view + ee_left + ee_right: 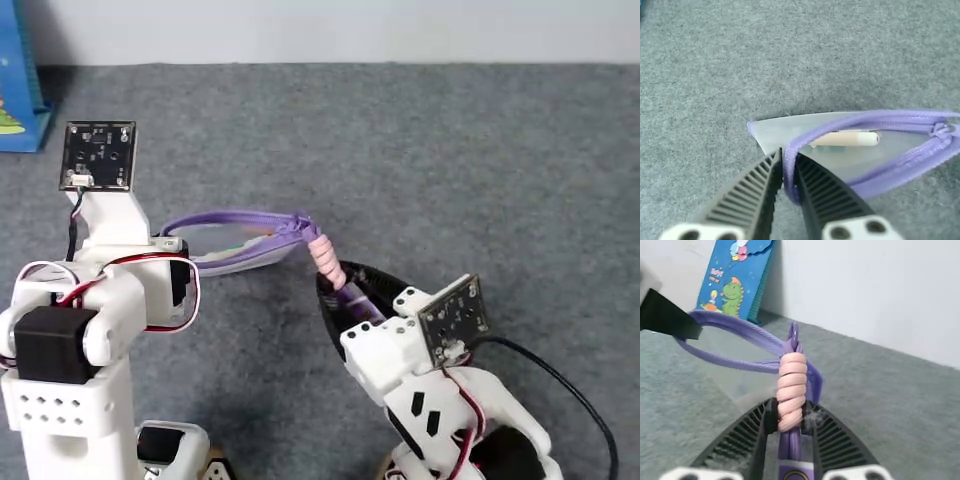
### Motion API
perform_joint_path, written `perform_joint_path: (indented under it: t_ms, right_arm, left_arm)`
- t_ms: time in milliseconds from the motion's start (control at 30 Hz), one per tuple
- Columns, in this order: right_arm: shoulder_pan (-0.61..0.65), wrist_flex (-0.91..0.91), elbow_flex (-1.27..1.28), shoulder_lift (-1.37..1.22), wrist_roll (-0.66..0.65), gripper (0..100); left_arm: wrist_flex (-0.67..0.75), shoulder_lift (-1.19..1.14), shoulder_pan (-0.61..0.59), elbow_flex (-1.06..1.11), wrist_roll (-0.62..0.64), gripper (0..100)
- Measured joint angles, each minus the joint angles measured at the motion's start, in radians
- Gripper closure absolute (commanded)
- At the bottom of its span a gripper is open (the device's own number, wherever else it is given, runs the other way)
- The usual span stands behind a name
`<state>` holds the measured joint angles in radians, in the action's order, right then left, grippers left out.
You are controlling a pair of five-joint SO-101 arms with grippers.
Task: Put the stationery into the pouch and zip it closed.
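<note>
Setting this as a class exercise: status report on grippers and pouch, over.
Left gripper shut on pouch rim. Right gripper shut on pink zipper pull. Pouch open, pale stick inside. Zip path unobstructed.

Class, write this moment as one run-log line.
pouch: open, pale stick inside | left gripper: shut on pouch edge | right gripper: shut on zip pull

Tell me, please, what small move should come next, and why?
Probably the right gripper, shut on the pink pull, should draw it toward the left gripper, which pins the pouch: the zipper gapes open, stationery inside.
</note>
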<state>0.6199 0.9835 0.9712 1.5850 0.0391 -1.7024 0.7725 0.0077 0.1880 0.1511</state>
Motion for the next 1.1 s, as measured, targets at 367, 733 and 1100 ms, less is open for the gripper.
perform_joint_path:
  t_ms: [367, 733, 1100]
  right_arm:
    - [-0.209, -0.356, 0.259, 0.002, -0.16, 99.1]
    - [-0.245, -0.532, 0.307, 0.063, -0.193, 99.1]
    - [-0.143, -0.391, 0.241, 0.212, -0.193, 99.1]
  left_arm:
    - [0.0, 0.0, 0.002, 0.0, -0.034, 99]
    - [0.002, -0.006, 0.101, 0.0, -0.084, 90]
    - [0.241, -0.012, 0.107, 0.002, -0.061, 74]
